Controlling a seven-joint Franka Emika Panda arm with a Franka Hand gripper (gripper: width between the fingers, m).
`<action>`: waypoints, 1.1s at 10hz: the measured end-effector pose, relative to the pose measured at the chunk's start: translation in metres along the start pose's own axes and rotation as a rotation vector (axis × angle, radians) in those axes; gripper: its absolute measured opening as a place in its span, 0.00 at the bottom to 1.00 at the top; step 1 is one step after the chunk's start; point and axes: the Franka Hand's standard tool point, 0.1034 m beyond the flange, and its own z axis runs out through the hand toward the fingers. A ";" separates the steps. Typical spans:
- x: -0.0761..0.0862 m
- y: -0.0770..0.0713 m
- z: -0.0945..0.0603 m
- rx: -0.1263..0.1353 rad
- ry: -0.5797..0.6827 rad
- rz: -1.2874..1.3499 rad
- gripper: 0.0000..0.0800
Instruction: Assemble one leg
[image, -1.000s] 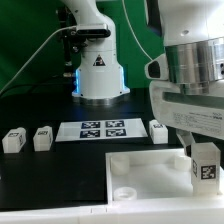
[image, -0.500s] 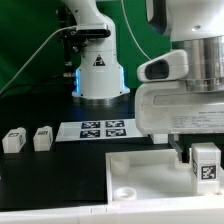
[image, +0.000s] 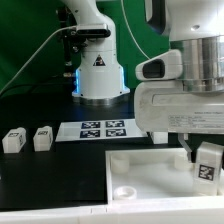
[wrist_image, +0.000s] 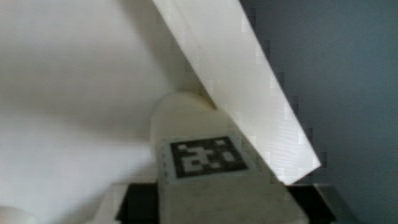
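no readable text, only square marker tags (image: 103, 129)

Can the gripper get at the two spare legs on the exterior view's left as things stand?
Probably not yet. The gripper is closing on a leg over the panel. The two spare legs on the left stand apart on open table with nothing above them, so once it lets go, access looks free.

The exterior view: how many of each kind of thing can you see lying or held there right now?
Legs: 4, namely two on the table at the exterior view's left, one beside the marker board and one at the gripper
Large white panel: 1
Marker board: 1
Total: 6
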 end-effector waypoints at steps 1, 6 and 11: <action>0.000 0.000 0.000 0.001 -0.001 0.110 0.37; -0.001 -0.001 0.001 0.036 -0.051 0.795 0.37; 0.000 0.001 0.003 0.090 -0.054 1.228 0.45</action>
